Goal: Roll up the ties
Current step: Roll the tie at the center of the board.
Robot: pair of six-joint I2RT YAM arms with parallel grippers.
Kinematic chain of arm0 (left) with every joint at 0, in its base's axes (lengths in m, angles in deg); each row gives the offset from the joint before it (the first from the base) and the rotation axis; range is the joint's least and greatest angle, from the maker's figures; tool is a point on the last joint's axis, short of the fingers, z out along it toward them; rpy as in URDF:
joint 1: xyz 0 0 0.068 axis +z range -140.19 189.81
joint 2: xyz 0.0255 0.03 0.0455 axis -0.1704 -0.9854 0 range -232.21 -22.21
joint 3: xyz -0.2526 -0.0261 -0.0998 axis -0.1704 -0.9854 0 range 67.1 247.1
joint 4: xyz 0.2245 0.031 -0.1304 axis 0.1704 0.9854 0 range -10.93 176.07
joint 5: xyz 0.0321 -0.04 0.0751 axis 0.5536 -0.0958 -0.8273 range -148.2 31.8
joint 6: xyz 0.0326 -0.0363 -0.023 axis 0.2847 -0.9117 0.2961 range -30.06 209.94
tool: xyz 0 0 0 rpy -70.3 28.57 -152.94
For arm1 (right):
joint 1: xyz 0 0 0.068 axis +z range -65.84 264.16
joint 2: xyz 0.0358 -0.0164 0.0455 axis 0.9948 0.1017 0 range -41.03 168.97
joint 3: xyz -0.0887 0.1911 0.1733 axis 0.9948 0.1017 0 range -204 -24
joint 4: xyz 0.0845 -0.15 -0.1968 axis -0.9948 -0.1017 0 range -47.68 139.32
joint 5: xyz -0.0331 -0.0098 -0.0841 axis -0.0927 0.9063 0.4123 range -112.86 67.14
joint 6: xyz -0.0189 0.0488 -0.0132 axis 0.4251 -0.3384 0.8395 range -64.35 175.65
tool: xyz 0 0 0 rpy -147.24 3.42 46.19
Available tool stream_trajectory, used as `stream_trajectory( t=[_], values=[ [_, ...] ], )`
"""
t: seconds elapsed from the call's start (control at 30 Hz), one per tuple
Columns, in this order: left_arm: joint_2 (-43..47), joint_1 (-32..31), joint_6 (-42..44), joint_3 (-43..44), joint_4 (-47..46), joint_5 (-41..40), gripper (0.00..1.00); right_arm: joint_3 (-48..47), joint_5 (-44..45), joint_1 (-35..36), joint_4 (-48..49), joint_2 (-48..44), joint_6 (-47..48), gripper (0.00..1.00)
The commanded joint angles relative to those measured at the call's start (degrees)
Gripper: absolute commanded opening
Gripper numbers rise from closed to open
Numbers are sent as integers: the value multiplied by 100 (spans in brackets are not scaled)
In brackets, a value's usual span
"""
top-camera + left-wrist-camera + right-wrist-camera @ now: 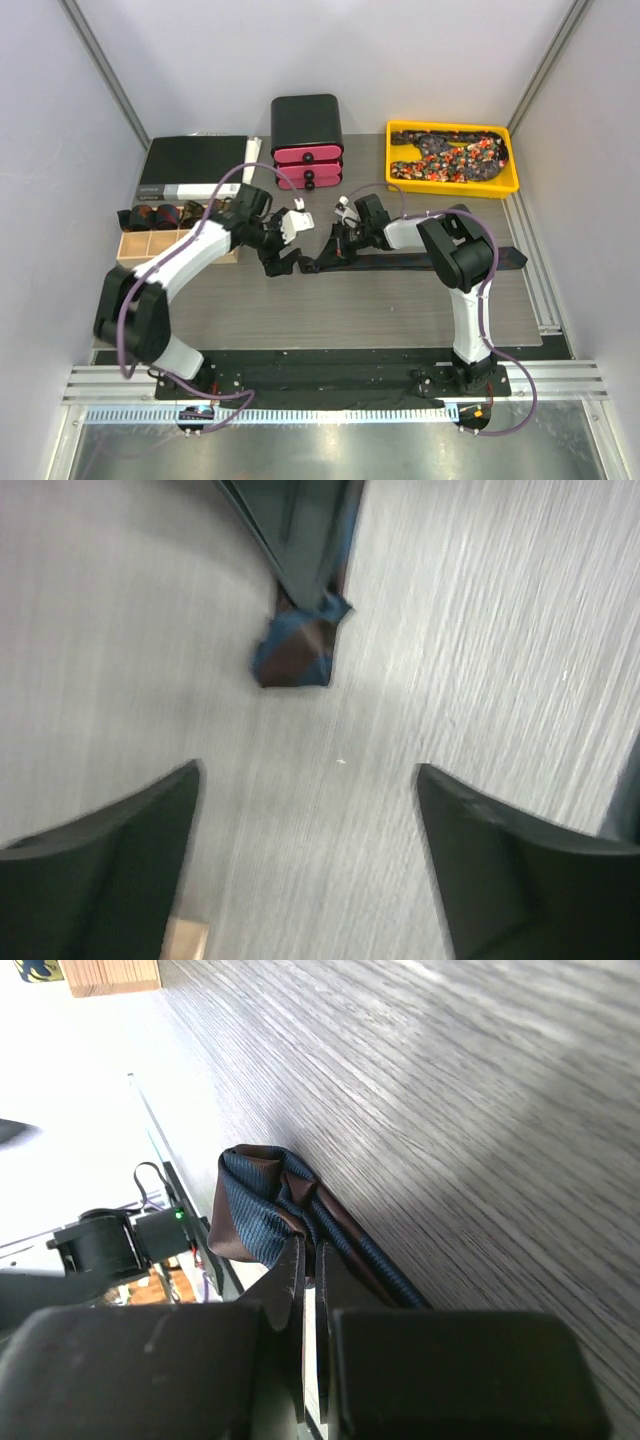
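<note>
A dark blue tie with brown stripes (395, 262) lies stretched across the middle of the table, from its centre out to the right. Its left end is folded into a small bunch (295, 652). My right gripper (335, 250) is shut on that folded end (255, 1210), and the fabric is pinched between its fingertips (312, 1252). My left gripper (285, 262) hovers just left of the bunch. It is open (307, 770), with only bare tabletop between its fingers (150, 850). More ties, dark with red and orange speckles, fill a yellow tray (452, 187).
A wooden divided box (150, 248) at the left holds rolled ties in its back row. A black and pink drawer unit (307, 135) stands at the back centre. A flat black box (195, 165) lies left of it. Metal rails run along the right edge.
</note>
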Motion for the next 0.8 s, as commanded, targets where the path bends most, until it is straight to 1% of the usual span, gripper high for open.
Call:
stream_trajectory(
  t=[0.0, 0.03, 0.1, 0.13, 0.17, 0.23, 0.27, 0.3, 0.33, 0.47, 0.6, 0.67, 0.7, 0.77],
  values=[
    [1097, 124, -599, -433, -806, 450, 100, -72, 627, -11, -455, 60, 554, 1],
    [1290, 115, -643, -512, -902, 493, 100, -81, 618, -2, -463, 25, 589, 1],
    [1643, 124, -1028, -775, -1077, 573, 100, -134, 592, -2, -498, -141, 651, 1],
    [1696, 124, -1222, -872, -1357, 556, 100, -143, 600, 7, -534, -203, 703, 1],
    [1705, 124, -1754, -1038, -1490, 364, 100, -160, 600, 24, -560, -282, 817, 1],
    [1548, 124, -1988, -1075, -1623, 274, 100, -265, 635, 33, -787, -283, 940, 1],
    [1425, 133, -1910, -936, -1528, 544, 100, -318, 661, 42, -867, -256, 1063, 1],
    [1233, 176, -1657, -839, -1457, 721, 100, -353, 688, 33, -937, -230, 1108, 1],
    [1135, 185, -1619, -760, -1482, 783, 100, -362, 740, 42, -947, -212, 1152, 1],
    [1038, 185, -1812, -899, -2570, 494, 100, -362, 758, 77, -1008, -186, 1292, 1],
    [502, 185, -1655, -627, -2275, 643, 100, -424, 732, 95, -1079, -247, 1398, 1],
    [221, 168, -1532, -627, -2344, 669, 100, -442, 741, 104, -1088, -282, 1407, 1],
    [150, 124, -1401, -636, -2396, 652, 100, -459, 749, 95, -1088, -282, 1424, 1],
    [-8, 37, -848, -601, -2336, 468, 100, -485, 758, 104, -1096, -274, 1433, 1]
  ],
)
